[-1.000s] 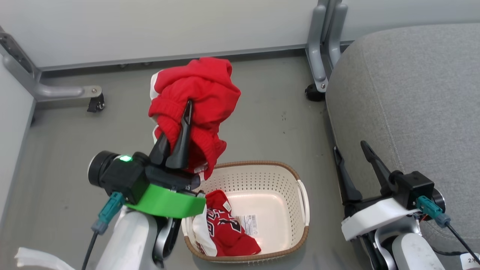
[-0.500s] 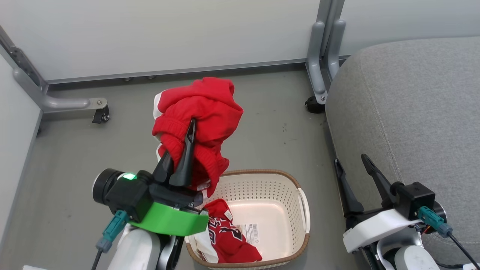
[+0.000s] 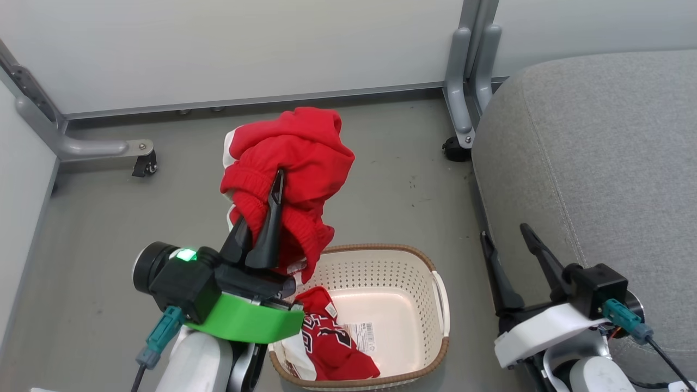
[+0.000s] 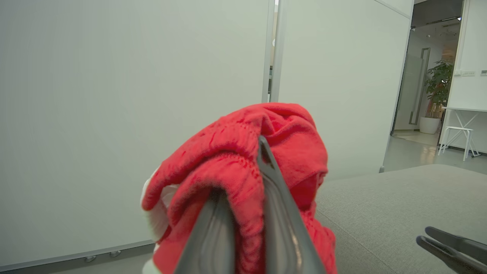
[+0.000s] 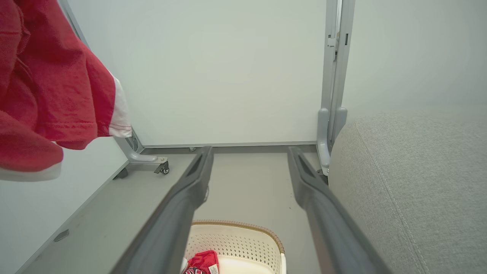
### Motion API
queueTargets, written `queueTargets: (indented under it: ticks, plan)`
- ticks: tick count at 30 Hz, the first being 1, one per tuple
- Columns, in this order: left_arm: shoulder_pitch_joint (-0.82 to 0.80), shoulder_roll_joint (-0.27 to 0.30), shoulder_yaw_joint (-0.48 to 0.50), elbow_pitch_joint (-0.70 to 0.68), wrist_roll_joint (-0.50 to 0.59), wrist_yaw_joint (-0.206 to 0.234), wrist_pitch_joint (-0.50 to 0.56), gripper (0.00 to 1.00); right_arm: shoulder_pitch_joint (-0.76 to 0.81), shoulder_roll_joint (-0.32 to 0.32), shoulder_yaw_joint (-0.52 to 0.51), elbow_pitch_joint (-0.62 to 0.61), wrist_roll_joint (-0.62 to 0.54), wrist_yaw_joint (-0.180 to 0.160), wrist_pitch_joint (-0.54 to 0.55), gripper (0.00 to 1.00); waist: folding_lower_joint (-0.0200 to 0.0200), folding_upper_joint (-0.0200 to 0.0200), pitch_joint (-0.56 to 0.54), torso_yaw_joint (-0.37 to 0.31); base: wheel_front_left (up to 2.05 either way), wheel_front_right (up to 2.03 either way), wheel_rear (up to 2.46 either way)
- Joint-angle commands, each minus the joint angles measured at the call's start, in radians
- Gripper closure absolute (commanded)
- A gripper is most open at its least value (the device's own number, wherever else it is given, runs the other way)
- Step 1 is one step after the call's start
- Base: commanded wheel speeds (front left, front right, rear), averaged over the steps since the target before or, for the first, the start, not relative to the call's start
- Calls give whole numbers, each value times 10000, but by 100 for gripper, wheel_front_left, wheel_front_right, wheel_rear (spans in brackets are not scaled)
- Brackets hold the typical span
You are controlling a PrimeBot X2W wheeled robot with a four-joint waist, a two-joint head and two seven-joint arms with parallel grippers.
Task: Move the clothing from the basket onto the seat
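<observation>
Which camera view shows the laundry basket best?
The head view: it looks down on nearly the whole basket, rim, holes and the jersey inside. In the right wrist view its far rim and wall peek up at the bottom edge. The left wrist view faces the lifted red garment.

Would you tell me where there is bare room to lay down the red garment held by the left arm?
The seat looks bare throughout; widest beyond the right gripper, right of the grey post. The floor between basket and wall is free. Crowded: the basket's left half, under the jersey.
</observation>
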Motion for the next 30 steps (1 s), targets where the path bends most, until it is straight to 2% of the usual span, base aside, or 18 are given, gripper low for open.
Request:
queueTargets:
  ticks: [1, 6, 17, 22, 30]
  plan:
    - [115, 14, 34, -40, 63, -47, -8, 100, -61, -24, 107, -92, -92, 1, 40, 0, 1, -1, -4, 6, 0, 0, 0]
    - [96, -1, 46, -128, 64, -53, -8, 100, -462, -34, 969, -532, 34, 1, 255, 0, 1, -1, 7, 28, 0, 0, 0]
    - [-35, -20, -84, -41, 110, -74, -8, 100, -1909, -372, 4228, -1266, 1469, 1, 1000, 0, 1, -1, 86, 134, 0, 0, 0]
    - [-103, -27, -130, -1, 110, -86, -8, 100, -2552, -514, 5136, -890, 1957, 1, 1048, 0, 1, -1, 124, 191, 0, 0, 0]
    - [-202, -35, -231, 36, 169, -134, -8, 100, -3664, -390, 6012, 571, 2213, 1, 775, 0, 1, -1, 165, 203, 0, 0, 0]
